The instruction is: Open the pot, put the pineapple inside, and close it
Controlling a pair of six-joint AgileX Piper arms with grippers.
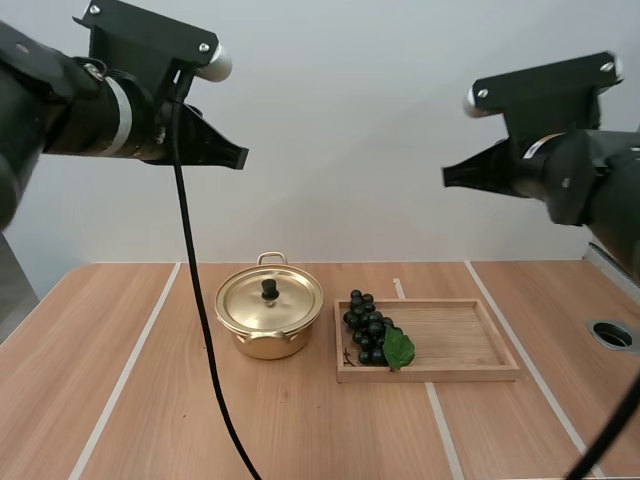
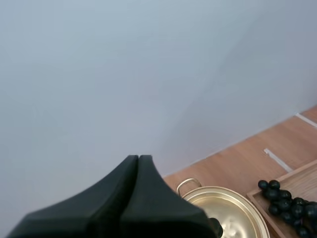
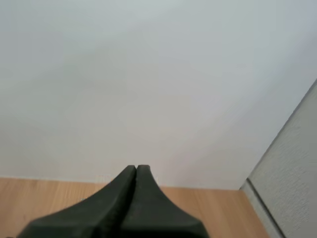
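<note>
A gold pot [image 1: 269, 318] with its lid [image 1: 270, 298] on and a black knob stands on the table, left of a wooden tray [image 1: 460, 345]. A bunch of dark grapes [image 1: 368, 327] with a green leaf lies in the tray's left end. No pineapple is seen. My left gripper [image 1: 240, 158] hangs high above the table, shut on nothing; in the left wrist view its fingers [image 2: 138, 161] lie together left of the pot [image 2: 228, 208] and grapes [image 2: 290, 203]. My right gripper [image 1: 447, 178] is also high and shut, its fingers [image 3: 136, 171] closed as one wedge.
The wooden table [image 1: 150, 400] carries white tape lines. A round metal hole [image 1: 612, 334] sits at the table's right edge. Bare wood lies in front of the pot and tray.
</note>
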